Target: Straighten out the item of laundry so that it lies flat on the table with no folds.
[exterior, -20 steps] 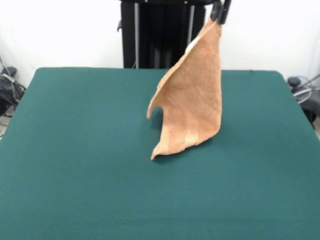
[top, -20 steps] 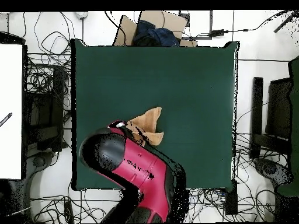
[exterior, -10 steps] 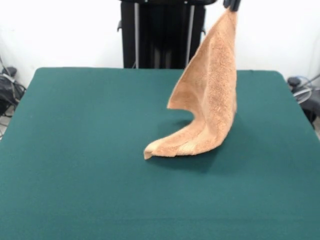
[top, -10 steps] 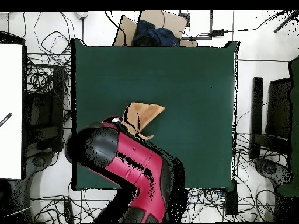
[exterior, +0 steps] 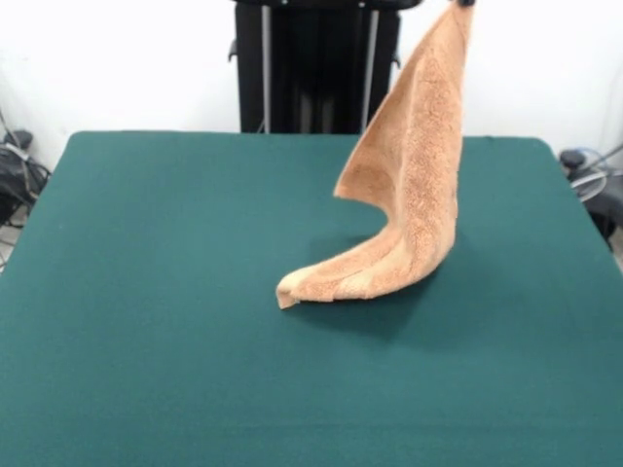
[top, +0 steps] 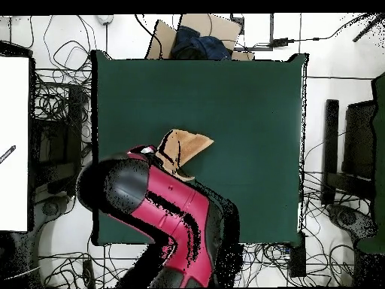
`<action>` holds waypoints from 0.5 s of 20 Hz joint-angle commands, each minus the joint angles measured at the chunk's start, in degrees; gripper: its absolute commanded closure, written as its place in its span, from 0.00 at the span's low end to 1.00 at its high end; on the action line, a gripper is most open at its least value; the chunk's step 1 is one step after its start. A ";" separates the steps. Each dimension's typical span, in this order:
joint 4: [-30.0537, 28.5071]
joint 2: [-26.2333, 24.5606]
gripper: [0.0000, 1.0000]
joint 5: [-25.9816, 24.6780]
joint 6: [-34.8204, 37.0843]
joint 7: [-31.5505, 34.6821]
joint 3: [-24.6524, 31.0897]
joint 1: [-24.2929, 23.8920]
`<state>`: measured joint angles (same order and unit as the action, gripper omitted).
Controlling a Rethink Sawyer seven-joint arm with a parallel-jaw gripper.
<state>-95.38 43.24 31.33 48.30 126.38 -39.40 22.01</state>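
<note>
Gripper (exterior: 461, 3) tips are just peeking in at the top edge, pinching one corner of the single towel (exterior: 409, 185), which is hanging from it. One table (exterior: 146, 292) is spreading wide and green all round, leaving plenty of open room on every side. Only the towel's lower edge is trailing on the felt near the middle. Since a second ago, the arm (top: 162, 211) is carrying the corner higher and sideways, drawing more cloth up.
</note>
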 commanded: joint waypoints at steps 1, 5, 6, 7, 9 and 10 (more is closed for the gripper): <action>-0.52 -0.49 1.00 -0.04 3.24 17.44 1.66 0.42; 0.25 -0.90 1.00 -0.21 3.77 18.68 1.16 1.28; 0.54 -0.98 1.00 -0.31 4.11 18.77 1.02 1.41; 0.95 -1.06 1.00 -0.38 4.33 18.54 0.89 1.21; 1.36 -0.96 1.00 -0.36 4.70 17.78 0.99 0.53; 1.46 -0.87 1.00 -0.27 4.95 17.66 1.11 0.30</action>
<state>-94.02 43.25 31.34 48.32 127.06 -40.22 22.64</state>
